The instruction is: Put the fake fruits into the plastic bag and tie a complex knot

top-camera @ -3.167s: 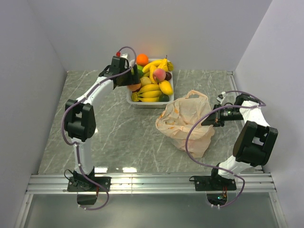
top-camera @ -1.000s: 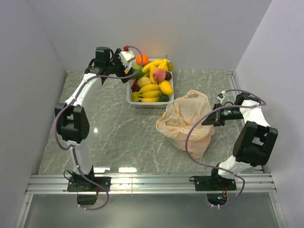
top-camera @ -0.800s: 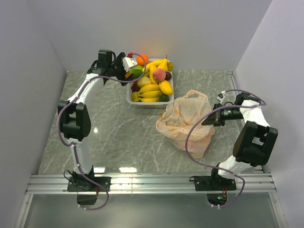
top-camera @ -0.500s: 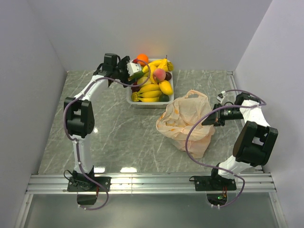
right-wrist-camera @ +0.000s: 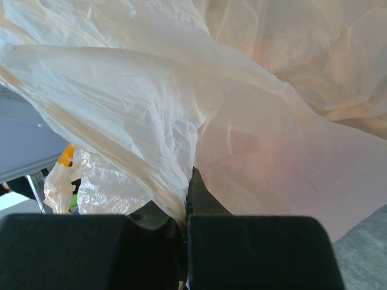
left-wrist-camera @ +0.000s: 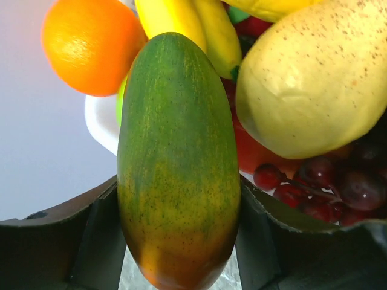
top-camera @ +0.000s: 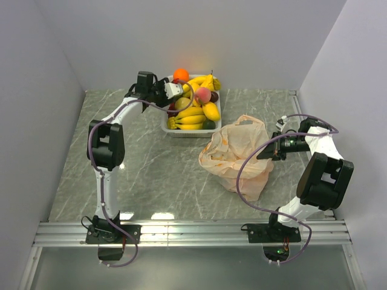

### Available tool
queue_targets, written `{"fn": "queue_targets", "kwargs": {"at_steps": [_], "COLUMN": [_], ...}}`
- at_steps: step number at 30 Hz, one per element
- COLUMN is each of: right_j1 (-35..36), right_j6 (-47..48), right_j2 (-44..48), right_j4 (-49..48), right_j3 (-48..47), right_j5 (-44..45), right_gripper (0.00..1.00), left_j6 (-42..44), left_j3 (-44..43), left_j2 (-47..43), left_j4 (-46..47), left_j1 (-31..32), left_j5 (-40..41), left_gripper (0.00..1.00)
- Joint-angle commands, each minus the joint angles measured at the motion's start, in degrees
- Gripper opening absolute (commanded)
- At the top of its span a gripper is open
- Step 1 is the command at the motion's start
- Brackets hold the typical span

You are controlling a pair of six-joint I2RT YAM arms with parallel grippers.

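My left gripper (top-camera: 172,90) is shut on a green-yellow mango (left-wrist-camera: 178,163), held lengthwise between both fingers (left-wrist-camera: 97,241) at the back left corner of the fruit tray. Behind it, the left wrist view shows an orange (left-wrist-camera: 91,45), bananas (left-wrist-camera: 196,24), a pale yellow fruit (left-wrist-camera: 314,78) and dark red grapes (left-wrist-camera: 326,181). The peach plastic bag (top-camera: 236,154) lies crumpled right of centre. My right gripper (top-camera: 266,152) is shut on the bag's right edge (right-wrist-camera: 181,187), pinching a fold of plastic. No knot shows.
The white tray (top-camera: 188,132) with several fruits stands at the back centre, against the rear wall. Grey walls close in left, right and behind. A metal rail (top-camera: 193,232) runs along the near edge.
My left gripper turned above the tray's back left corner and closed on the mango. The right arm and the bag have not moved.
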State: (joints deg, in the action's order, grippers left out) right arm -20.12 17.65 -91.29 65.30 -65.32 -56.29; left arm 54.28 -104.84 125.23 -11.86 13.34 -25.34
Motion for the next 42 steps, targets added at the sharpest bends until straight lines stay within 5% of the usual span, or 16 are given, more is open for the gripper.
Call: {"fn": "queue_targets", "kwargs": {"at_steps": [1, 7, 11, 15, 23, 33, 36, 38, 42], "right_j1": [0.2, 0.2, 0.2, 0.2, 0.3, 0.2, 0.2, 0.2, 0.2], "right_j6": [0.6, 0.7, 0.8, 1.1, 2.2, 4.1, 4.5, 4.9, 5.1], "right_j2": [0.1, 0.5, 0.8, 1.2, 1.7, 2.8, 2.8, 2.7, 2.6], "right_j4": [0.8, 0.7, 0.4, 0.6, 1.8, 2.7, 2.8, 3.4, 3.3], "right_j3": [-2.4, -2.3, -2.5, -3.0, -4.1, -4.5, -4.5, -4.6, -4.4], "right_j5": [0.1, 0.2, 0.0, -0.7, -1.4, -1.6, -1.5, -1.7, -1.5], "right_gripper": [0.0, 0.0, 0.0, 0.0, 0.0, 0.0, 0.0, 0.0, 0.0], "left_j6": [-1.5, -13.1, -13.8, -24.3, -40.2, -39.1, -38.9, -38.7, -39.3], "left_j3": [-2.1, -7.5, -8.5, -5.9, 0.3, -1.0, -0.8, -1.9, -2.1], "left_j2": [-4.9, -13.9, -18.8, -22.3, -19.5, -10.6, -9.6, -9.6, -12.1], "left_j4": [4.3, -0.2, -9.1, -8.9, -4.6, -15.3, -17.7, -18.9, -18.1], "left_j1": [0.4, 0.8, 6.8, 14.1, 33.7, 39.4, 39.9, 40.2, 40.1], "left_j5": [-0.8, -11.2, -16.2, -19.8, -22.4, -18.6, -14.5, -12.3, -8.9], "left_gripper": [0.51, 0.5, 0.51, 0.52, 0.49, 0.51, 0.64, 0.91, 0.99]}}
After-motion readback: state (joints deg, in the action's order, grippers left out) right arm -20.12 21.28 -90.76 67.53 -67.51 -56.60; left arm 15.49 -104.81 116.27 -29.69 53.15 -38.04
